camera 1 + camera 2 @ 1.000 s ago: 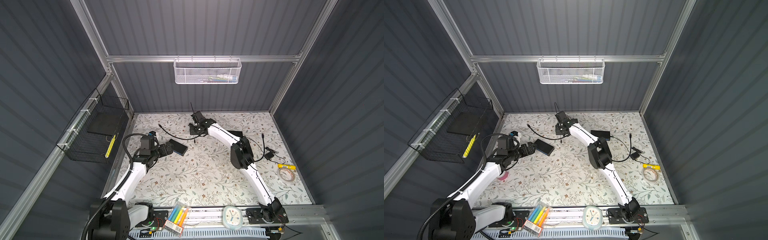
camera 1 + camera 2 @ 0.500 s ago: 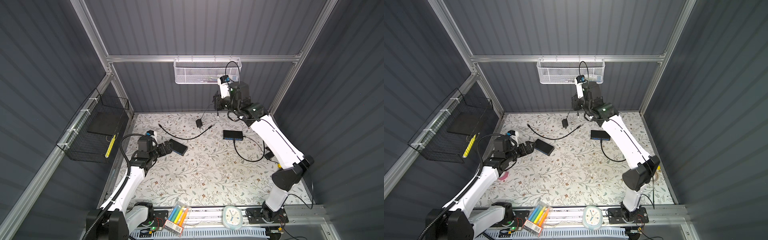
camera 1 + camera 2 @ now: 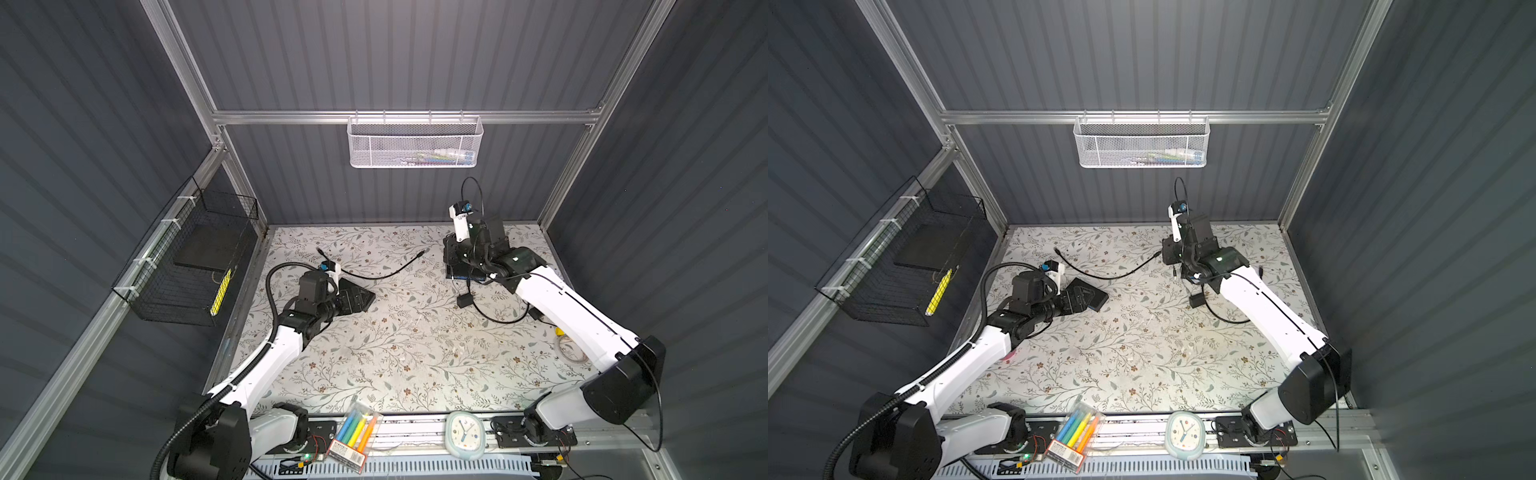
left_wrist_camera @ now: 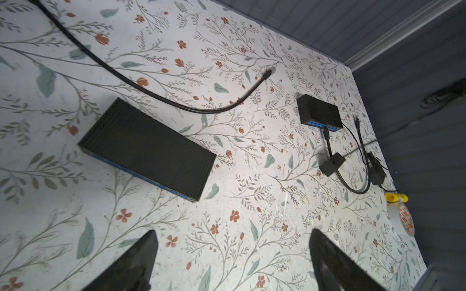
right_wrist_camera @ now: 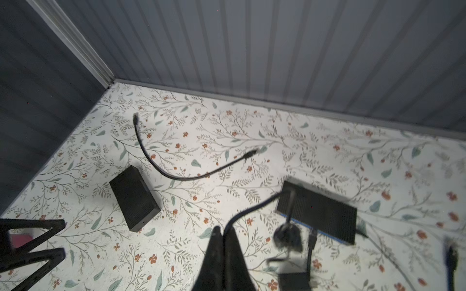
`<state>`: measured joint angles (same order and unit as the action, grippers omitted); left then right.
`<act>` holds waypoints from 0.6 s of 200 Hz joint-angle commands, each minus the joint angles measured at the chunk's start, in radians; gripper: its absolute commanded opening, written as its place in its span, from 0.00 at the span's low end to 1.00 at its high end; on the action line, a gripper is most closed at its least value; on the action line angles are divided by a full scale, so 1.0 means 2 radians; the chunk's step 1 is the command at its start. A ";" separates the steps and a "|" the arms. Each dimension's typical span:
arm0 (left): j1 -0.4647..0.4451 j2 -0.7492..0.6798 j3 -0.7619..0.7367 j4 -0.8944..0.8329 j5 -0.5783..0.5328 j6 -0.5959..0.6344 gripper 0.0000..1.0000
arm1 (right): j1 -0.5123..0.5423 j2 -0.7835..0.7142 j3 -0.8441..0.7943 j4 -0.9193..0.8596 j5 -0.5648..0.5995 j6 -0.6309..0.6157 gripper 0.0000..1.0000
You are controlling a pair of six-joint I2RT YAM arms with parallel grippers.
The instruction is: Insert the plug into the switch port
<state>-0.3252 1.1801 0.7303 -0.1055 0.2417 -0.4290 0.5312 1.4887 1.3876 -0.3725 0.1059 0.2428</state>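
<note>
1. Left gripper (image 4: 233, 231): we see its fingers (image 4: 138, 262) spread wide. The large ribbed box (image 4: 148, 148) lies beyond their tips, untouched.
2. Right gripper (image 5: 224, 230): fingers pressed together, pinching a thin black cable (image 5: 257, 205).
3. The plug (image 5: 312, 239) is just beside those fingers. Seated or not in a port of the switch (image 5: 317, 214), we cannot tell.
</note>
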 commanded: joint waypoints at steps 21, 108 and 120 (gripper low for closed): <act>-0.034 0.027 0.008 0.063 0.092 0.019 0.93 | 0.000 0.022 -0.103 0.133 0.014 0.146 0.00; -0.194 0.179 -0.024 0.308 0.083 -0.083 0.89 | 0.015 0.141 -0.120 0.245 -0.001 0.267 0.00; -0.195 0.188 -0.028 0.320 0.076 -0.087 0.88 | 0.016 0.148 -0.125 0.257 -0.012 0.282 0.00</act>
<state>-0.7143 1.5253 0.7033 0.3767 0.4164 -0.5365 0.5556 1.7576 1.1587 0.0502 0.1009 0.7029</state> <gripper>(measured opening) 0.887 0.041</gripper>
